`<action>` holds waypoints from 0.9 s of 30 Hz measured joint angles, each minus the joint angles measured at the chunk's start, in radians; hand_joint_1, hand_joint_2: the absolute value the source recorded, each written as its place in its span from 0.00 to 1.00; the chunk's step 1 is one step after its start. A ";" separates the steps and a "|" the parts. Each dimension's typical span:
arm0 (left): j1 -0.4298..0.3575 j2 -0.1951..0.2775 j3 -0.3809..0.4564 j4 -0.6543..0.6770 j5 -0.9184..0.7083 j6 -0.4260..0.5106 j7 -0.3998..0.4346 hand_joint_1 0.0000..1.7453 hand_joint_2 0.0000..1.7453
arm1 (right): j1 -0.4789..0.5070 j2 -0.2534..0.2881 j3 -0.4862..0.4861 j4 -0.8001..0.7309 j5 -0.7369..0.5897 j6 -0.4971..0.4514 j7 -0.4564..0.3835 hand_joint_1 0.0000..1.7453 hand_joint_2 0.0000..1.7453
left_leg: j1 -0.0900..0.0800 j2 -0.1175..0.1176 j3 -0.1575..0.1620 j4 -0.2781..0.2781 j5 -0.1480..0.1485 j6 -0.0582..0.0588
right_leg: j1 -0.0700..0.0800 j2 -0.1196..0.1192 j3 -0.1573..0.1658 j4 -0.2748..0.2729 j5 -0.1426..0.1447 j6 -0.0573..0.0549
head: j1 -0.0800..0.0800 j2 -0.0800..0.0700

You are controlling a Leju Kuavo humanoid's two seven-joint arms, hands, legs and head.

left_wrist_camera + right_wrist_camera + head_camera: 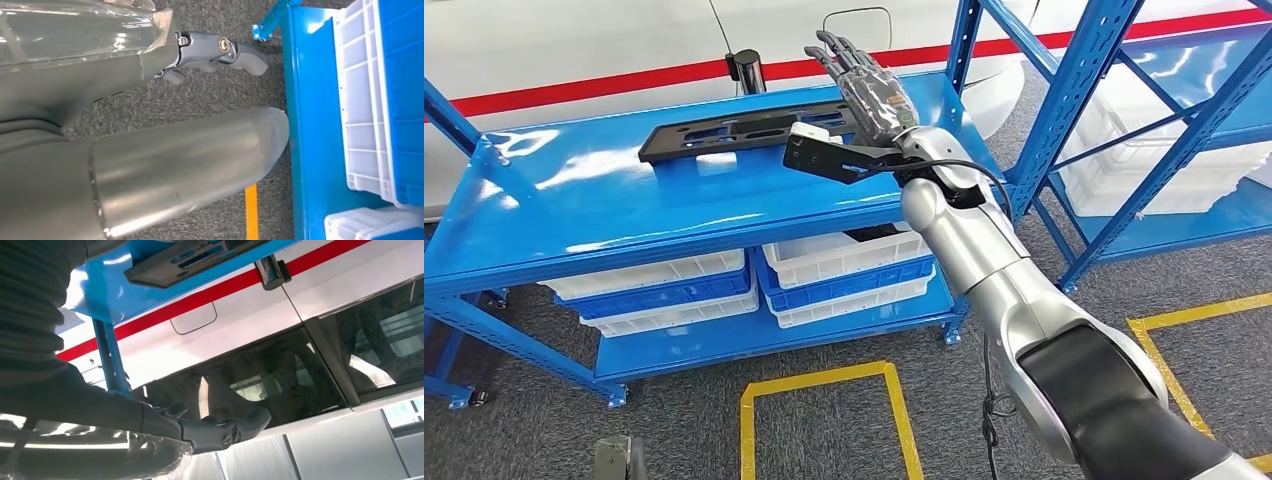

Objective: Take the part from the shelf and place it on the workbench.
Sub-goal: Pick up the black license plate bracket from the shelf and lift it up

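Note:
A long flat black part (742, 134) with cut-outs lies on the top board of the blue shelf (574, 205), towards the back. My right hand (869, 88) is stretched out over the part's right end, fingers straight and apart, holding nothing. Whether it touches the part I cannot tell. In the right wrist view the black part (190, 260) lies on the blue shelf edge (115, 297), apart from the thumb of my right hand (220, 430). My left hand (220, 50) hangs beside the shelf above the grey floor, empty, with its thumb out.
White and blue crates (844, 265) fill the lower level of the shelf. A second blue rack (1124, 120) with white crates stands at the right. A white car with a red stripe (574, 60) is right behind the shelf. Yellow tape (824, 380) marks the floor.

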 joint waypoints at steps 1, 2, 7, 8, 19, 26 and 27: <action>0.000 0.000 0.000 0.000 0.000 0.000 0.000 0.00 0.00 | 0.000 0.001 0.000 -0.001 0.001 0.000 0.000 0.00 1.00 | -0.002 0.000 0.025 -0.067 0.046 0.008 | 0.002 0.001 0.008 0.000 -0.006 0.001 | 0.000 0.000; 0.000 0.001 0.000 0.000 0.000 0.000 0.000 0.00 0.00 | 0.000 0.001 0.000 -0.002 0.002 0.001 0.001 0.00 1.00 | -0.005 0.000 0.052 -0.126 0.077 0.016 | 0.004 0.002 0.015 -0.001 -0.011 0.003 | 0.001 0.000; -0.003 0.002 -0.001 0.000 0.003 0.003 -0.004 0.00 0.00 | 0.000 0.000 -0.002 -0.013 0.009 0.007 0.005 0.00 1.00 | -0.015 0.001 0.110 -0.225 0.088 0.035 | 0.009 0.003 0.021 -0.007 -0.025 0.023 | 0.000 0.000; -0.002 0.001 -0.002 0.000 0.005 0.003 -0.006 0.00 0.00 | 0.001 -0.002 -0.004 -0.017 0.011 0.006 0.006 0.00 1.00 | -0.013 0.001 0.117 -0.234 0.088 0.038 | 0.009 0.000 0.018 0.001 -0.030 0.027 | 0.001 0.000; -0.003 -0.009 -0.018 0.001 -0.002 0.001 0.001 0.00 0.00 | 0.031 -0.038 -0.020 -0.063 0.014 0.017 0.015 0.00 1.00 | -0.014 -0.006 0.185 -0.242 0.032 0.027 | -0.005 -0.015 -0.063 0.008 0.054 0.065 | 0.003 0.000; -0.003 -0.007 -0.019 0.000 0.014 -0.001 -0.010 0.00 0.00 | 0.007 -0.030 -0.019 -0.089 0.012 0.053 0.025 0.00 1.00 | -0.006 0.000 0.122 -0.099 -0.052 -0.009 | -0.009 -0.009 -0.027 -0.012 0.036 0.006 | 0.000 0.000; -0.002 -0.006 -0.019 0.000 0.017 -0.002 -0.011 0.00 0.00 | 0.005 -0.027 -0.018 -0.089 0.012 0.055 0.025 0.00 1.00 | -0.005 0.000 0.078 -0.026 -0.077 -0.012 | -0.008 -0.008 -0.023 -0.012 0.032 0.001 | 0.000 0.000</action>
